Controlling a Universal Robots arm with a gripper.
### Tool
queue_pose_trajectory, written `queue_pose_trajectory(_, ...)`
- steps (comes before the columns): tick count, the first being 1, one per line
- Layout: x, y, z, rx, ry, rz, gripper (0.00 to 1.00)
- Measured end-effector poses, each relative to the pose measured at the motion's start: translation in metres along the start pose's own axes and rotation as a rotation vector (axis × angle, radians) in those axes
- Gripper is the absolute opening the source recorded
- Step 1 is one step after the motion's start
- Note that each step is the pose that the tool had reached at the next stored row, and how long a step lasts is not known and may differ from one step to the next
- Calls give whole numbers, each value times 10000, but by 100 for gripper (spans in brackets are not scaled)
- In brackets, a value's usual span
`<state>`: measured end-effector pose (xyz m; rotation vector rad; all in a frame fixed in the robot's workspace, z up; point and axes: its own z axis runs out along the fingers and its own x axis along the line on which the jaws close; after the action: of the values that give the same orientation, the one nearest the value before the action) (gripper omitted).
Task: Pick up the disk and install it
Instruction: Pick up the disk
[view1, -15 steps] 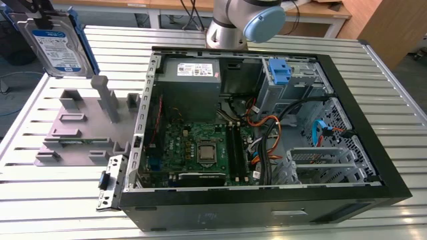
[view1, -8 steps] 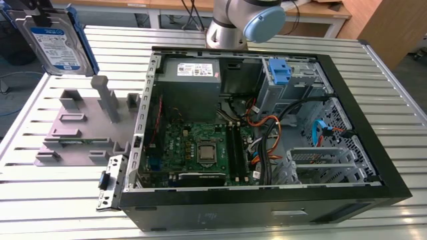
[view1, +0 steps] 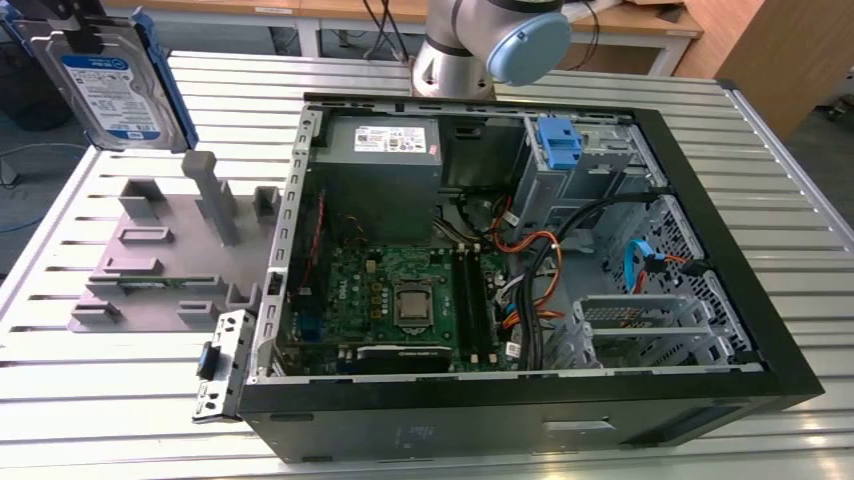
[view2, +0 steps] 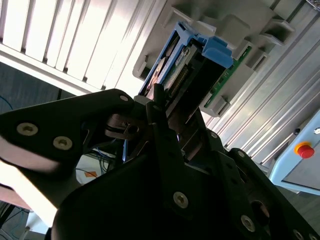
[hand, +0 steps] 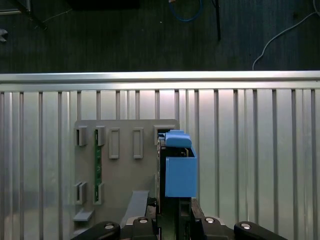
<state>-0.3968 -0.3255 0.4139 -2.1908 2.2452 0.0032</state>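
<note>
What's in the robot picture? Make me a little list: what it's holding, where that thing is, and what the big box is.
gripper: shut on the disk
disk: silver drive in a blue bracket, held in the air at the exterior view's left
grey rack: on the slatted table, beside the computer case
computer case: lying on its side, open, circuit board and cables showing
disk installed: not yet, it is outside the case
</note>
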Motion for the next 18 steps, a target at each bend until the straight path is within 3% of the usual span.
queue_pose_trajectory(6,0,0,-18,-2,1,-2,35)
queue_pose_trajectory(18,-1,0,-166,1,0,-2,35)
